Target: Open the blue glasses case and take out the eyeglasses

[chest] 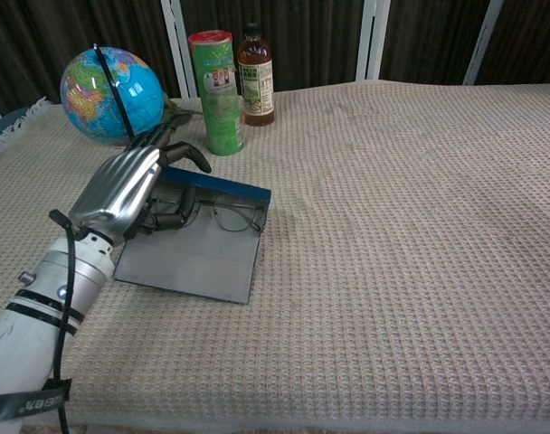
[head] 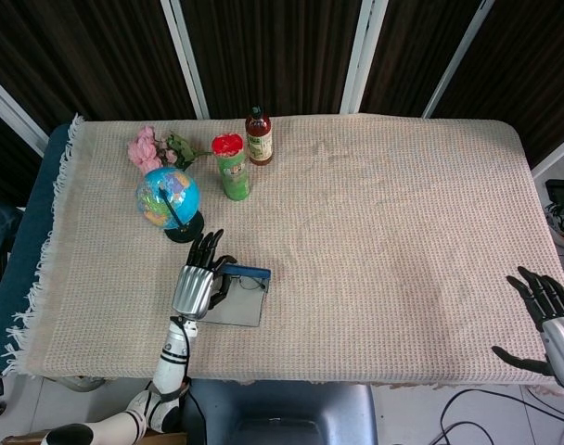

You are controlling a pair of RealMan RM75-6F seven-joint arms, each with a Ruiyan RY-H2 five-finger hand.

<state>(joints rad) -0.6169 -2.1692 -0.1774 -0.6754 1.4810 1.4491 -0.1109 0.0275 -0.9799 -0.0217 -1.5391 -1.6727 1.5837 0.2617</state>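
Because the blue case (chest: 198, 237) already lies open on the cloth (head: 384, 213), near the front edge and just before the globe (head: 168, 197), only taking out the glasses (chest: 236, 215) remains, probably; glasses visible inside, close under the raised blue lid; left hand (chest: 130, 193) reaching in at the case's left end, fingers curled toward the frame, yet impossible to tell whether pinching it or only touching; right hand (head: 549, 315) resting far off at the right edge, fingers spread, holding nothing; green can (head: 232, 167) and bottle (head: 258, 136) standing well behind, out of the way.
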